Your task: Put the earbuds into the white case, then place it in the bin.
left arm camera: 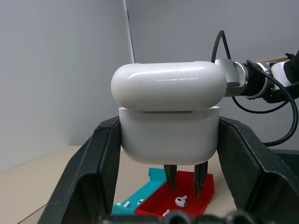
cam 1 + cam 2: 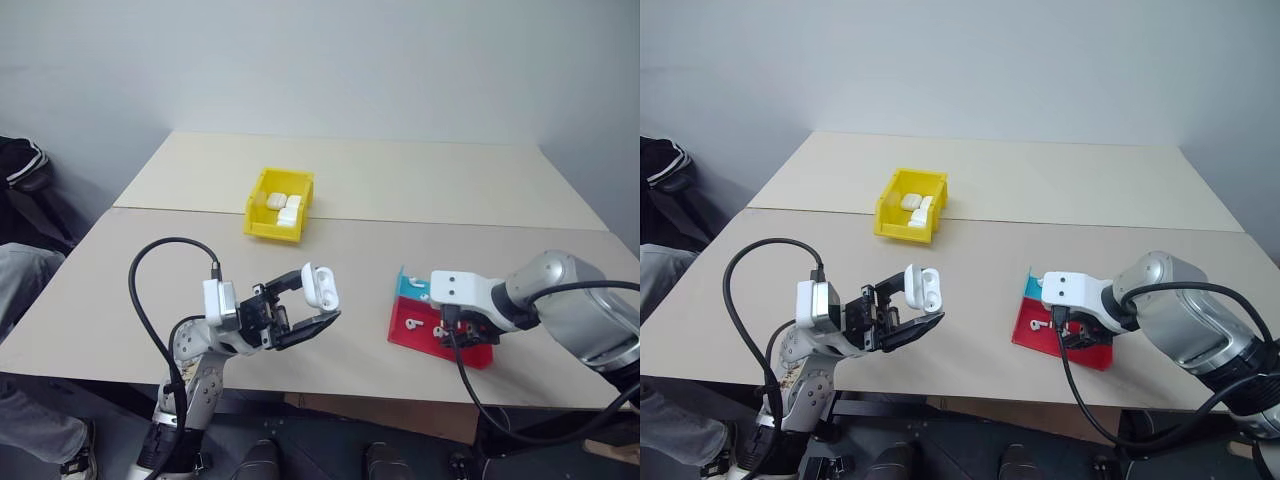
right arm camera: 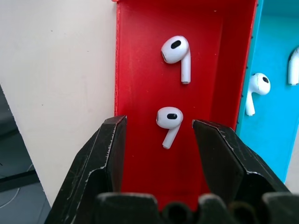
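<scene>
Picking stage: right gripper (image 3: 159,128) jaws part-open astride an earbud (image 3: 168,122) in red tray (image 3: 140,70); left gripper (image 1: 168,154) jaws clamping white case (image 1: 168,116); next, pinch gently.

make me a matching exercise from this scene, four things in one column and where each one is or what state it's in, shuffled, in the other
Things:
1. white case
2. yellow bin
3. earbud between the right gripper jaws
4. right gripper

Places or states:
A. lying in the tray's red half
B. open, pointing down over the tray
C. on the table, with white cases inside
D. clamped in the left gripper, lid raised

Pairs: 1-D, 2-C, 3-A, 4-B
</scene>
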Controlling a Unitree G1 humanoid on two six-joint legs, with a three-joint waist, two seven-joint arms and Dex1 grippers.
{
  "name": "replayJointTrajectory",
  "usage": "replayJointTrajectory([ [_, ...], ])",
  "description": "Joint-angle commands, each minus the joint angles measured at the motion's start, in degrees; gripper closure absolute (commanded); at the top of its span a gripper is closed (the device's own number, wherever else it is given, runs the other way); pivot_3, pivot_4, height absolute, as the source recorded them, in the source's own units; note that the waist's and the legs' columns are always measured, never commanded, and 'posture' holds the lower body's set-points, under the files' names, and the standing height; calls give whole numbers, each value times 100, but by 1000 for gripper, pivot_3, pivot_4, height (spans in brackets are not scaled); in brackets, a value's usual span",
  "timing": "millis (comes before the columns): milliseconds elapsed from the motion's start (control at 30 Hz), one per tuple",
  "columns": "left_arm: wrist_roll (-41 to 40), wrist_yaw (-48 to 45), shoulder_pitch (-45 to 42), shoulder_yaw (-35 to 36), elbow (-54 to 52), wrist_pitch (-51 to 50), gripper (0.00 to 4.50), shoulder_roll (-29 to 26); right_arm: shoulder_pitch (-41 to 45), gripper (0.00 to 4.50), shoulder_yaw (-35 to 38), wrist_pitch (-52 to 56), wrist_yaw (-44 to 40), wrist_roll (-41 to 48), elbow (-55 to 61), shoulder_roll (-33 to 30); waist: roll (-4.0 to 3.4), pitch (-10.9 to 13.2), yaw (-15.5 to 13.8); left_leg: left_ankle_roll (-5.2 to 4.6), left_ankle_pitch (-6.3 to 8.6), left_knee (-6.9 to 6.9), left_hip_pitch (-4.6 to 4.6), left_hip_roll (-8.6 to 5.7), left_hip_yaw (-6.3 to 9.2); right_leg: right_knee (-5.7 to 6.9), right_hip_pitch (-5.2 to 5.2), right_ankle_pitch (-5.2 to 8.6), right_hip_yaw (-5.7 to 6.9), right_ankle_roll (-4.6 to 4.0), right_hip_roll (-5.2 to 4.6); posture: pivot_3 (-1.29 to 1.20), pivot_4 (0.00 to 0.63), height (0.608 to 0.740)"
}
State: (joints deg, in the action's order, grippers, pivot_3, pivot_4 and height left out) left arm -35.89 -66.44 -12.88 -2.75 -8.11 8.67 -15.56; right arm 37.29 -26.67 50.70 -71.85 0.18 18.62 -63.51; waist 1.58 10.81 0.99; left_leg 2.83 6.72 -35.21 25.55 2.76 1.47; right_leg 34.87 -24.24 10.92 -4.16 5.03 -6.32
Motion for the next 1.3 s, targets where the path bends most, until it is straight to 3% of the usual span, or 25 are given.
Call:
replayJointTrajectory([
  [33,22,37,12,-14,-212,24,1730,-7,126,1790,-21,18,114,-202,-117,62,0,0,2,0,0,0,0,0,1,0,-1,0,0,0,0,0,150,740],
  [1167,169,107,189,-77,-366,-107,1730,-217,242,1790,-345,-244,-19,-655,-696,510,0,0,15,1,1,8,1,0,1,-7,-4,1,1,-1,0,0,150,740],
  [1233,184,116,197,-84,-377,-125,1730,-225,233,2375,-326,-242,-27,-644,-685,522,0,0,17,1,1,8,1,0,1,-7,-4,1,1,-1,0,0,150,740],
  [1300,192,120,200,-85,-382,-132,1730,-228,226,2375,-320,-253,-37,-648,-672,522,0,0,18,1,1,10,1,0,1,-7,-5,1,1,-2,0,0,150,740],
])
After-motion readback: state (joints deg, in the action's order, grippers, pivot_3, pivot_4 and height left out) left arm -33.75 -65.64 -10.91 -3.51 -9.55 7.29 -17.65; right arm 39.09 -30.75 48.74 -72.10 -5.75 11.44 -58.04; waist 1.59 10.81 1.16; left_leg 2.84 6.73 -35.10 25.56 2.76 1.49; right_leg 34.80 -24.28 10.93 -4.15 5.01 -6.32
